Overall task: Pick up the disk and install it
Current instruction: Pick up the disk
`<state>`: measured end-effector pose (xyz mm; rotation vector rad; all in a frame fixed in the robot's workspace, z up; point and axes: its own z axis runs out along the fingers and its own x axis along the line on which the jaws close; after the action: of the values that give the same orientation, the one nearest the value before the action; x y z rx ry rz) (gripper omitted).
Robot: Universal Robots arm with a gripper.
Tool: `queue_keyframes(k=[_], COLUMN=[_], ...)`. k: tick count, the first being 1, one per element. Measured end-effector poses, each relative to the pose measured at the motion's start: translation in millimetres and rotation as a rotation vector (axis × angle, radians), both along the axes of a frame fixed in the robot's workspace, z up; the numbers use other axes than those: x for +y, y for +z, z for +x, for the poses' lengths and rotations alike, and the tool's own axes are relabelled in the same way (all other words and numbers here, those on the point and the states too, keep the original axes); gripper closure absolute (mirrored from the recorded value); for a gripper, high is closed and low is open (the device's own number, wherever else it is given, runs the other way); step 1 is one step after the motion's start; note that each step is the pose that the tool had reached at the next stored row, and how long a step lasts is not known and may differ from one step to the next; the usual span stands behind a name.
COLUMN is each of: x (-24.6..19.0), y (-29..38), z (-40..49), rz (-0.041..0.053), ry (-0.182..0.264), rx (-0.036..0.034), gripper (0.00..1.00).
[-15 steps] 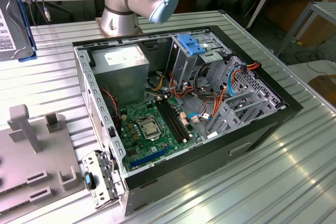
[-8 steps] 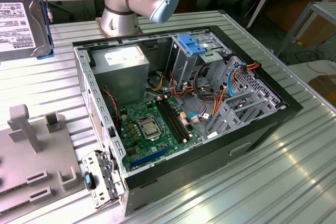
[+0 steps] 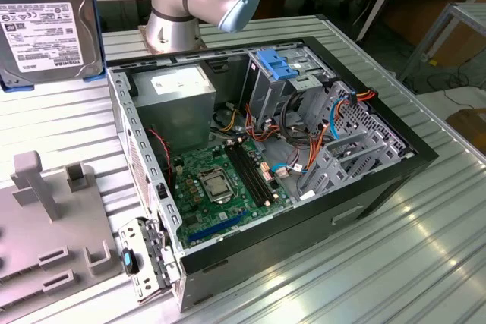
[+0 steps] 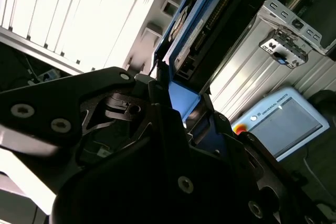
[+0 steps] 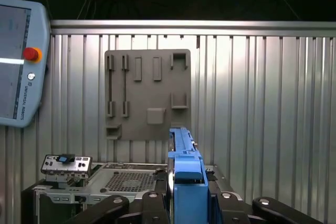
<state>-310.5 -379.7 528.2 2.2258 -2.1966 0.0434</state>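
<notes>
The disk (image 3: pixel 45 24), dark grey with a pale label and blue side rails, hangs high at the exterior view's left, above the ribbed table and clear of the open computer case (image 3: pixel 364 180). In both wrist views my gripper (image 5: pixel 186 205) is shut on the disk (image 5: pixel 185 169), with black fingers (image 5: pixel 155 203) pressing its blue rails from either side. The second wrist view shows the disk (image 4: pixel 210 19) edge-on, sticking out of the gripper (image 4: pixel 181 103). Inside the case, the metal drive cage (image 3: pixel 292 85) carries a blue latch (image 3: pixel 277 62).
A grey power-supply box (image 3: pixel 178 92) and a green motherboard (image 3: pixel 220 184) lie inside the case. A grey fixture plate (image 3: pixel 45 225) with slots lies on the table at the exterior view's left. The arm's base (image 3: pixel 190 1) stands behind the case. A teach pendant (image 5: pixel 18 61) lies on the table, at its edge.
</notes>
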Motion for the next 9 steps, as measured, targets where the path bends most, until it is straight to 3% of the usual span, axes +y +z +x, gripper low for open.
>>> queue_keyframes(k=[9], x=[-0.1], y=[-0.5], z=[31.0], rz=[0.0001], ry=[0.0], rx=[-0.0002], gripper=[0.63])
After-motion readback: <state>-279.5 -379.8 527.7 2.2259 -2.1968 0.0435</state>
